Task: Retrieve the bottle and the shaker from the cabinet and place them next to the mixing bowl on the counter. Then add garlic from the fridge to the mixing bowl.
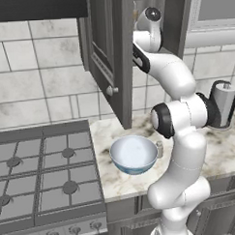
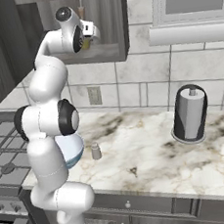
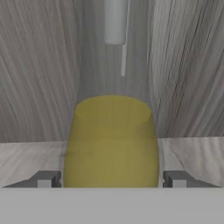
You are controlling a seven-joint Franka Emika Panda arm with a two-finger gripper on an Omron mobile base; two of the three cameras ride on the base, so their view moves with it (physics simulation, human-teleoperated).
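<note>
Shaker (image 2: 96, 151) stands at 3 o'clock of the bowl (image 1: 134, 155) already. Claw (image 3: 112, 179) is spread around the yellow bottle (image 3: 111, 142) in the cabinet (image 2: 109, 30); garlic comes later.

The white-and-brown marbled stone tabletop (image 2: 153, 153) carries a pale blue mixing bowl (image 1: 133, 154), a small grey shaker (image 2: 96, 150) just beside it, and a dark cylindrical paper-towel holder (image 2: 189, 114). A yellow bottle (image 3: 111, 142) stands on the grey wooden cabinet shelf (image 3: 192, 153).

Even, shadowless light; soft-edged rendering
</note>
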